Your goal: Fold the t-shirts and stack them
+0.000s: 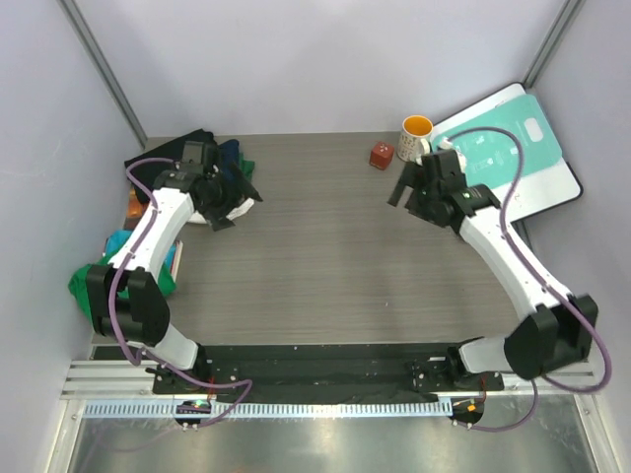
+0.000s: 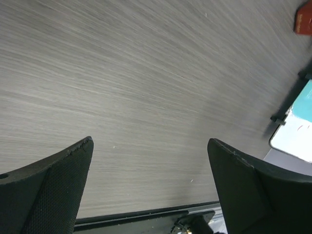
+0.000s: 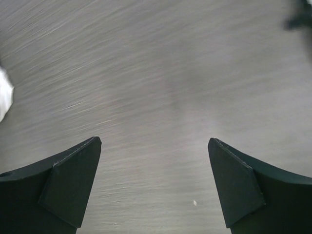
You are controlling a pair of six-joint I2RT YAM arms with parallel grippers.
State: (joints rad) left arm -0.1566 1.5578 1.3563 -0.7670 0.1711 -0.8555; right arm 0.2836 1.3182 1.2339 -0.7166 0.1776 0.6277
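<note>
A heap of t-shirts lies at the back left corner: a black one [image 1: 194,141], a navy one [image 1: 231,152] and green cloth [image 1: 249,169]. More cloth, teal [image 1: 118,241] and green [image 1: 77,284], hangs at the table's left edge. My left gripper [image 1: 225,211] is open and empty just right of the heap; in its wrist view [image 2: 151,142] it sees mostly bare table. My right gripper [image 1: 402,187] is open and empty at the back right, over bare table in its wrist view [image 3: 155,141].
A yellow-lined mug [image 1: 416,133] and a small red cube [image 1: 381,155] stand at the back right. A teal-and-white board [image 1: 513,158] leans beyond them; the board [image 2: 298,131] and cube [image 2: 303,22] also show in the left wrist view. A white patch [image 3: 4,97] sits at the right wrist view's left edge.
</note>
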